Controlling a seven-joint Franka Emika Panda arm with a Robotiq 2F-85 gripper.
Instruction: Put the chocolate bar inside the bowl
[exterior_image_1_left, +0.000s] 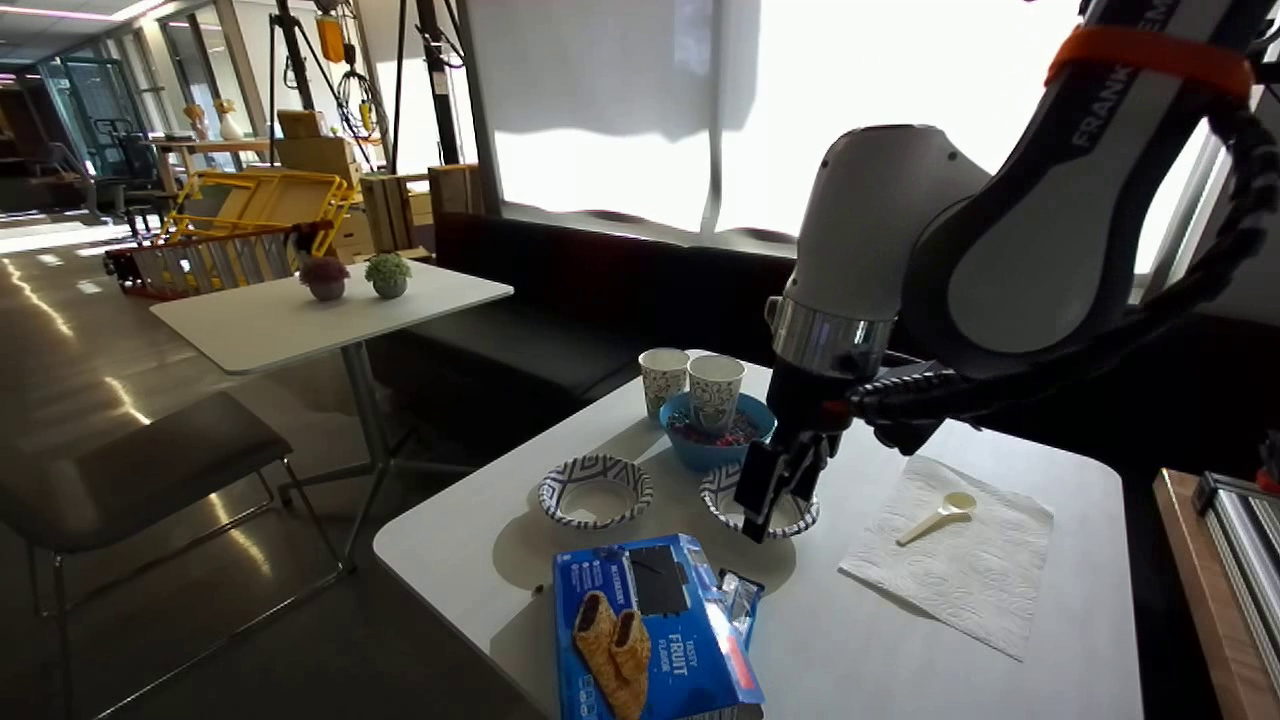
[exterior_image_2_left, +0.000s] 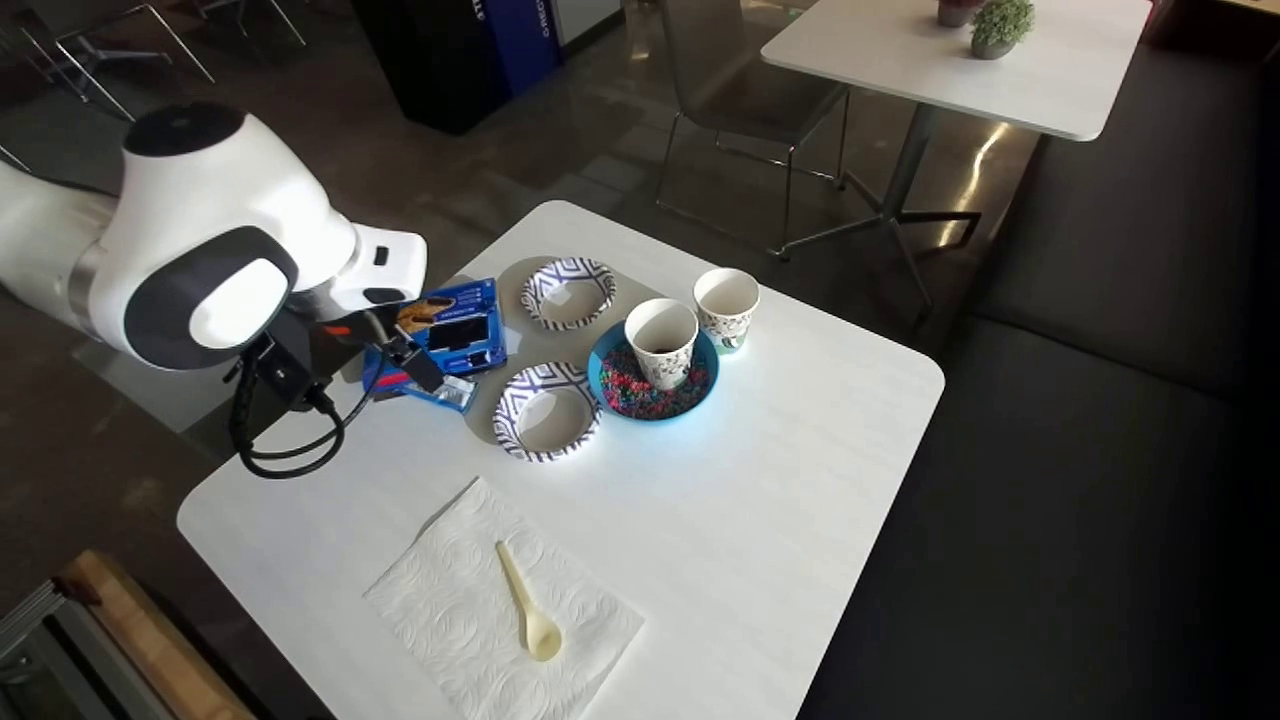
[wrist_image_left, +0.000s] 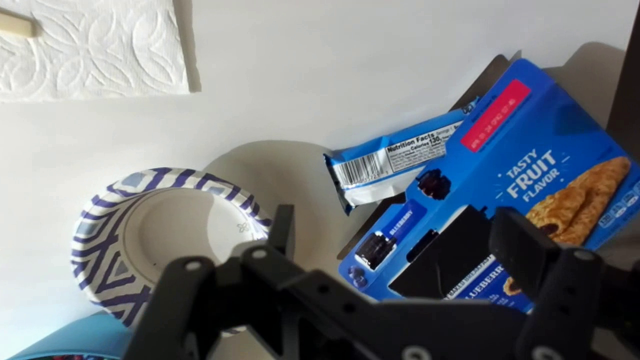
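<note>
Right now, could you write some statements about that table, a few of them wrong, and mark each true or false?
The wrapped bar lies next to the blue box. True.
Something is being gripped. False: the robot's hand is open.
A paper cup stands inside the blue bowl. True.
A second cup stands in there too. False: the other cup stands beside the bowl.
The spoon lies on the paper towel. True.
The box says strawberry. False: it says blueberry.

The arm stood bent above the jaws, which were spread wide; the gripper pointed downward.
</note>
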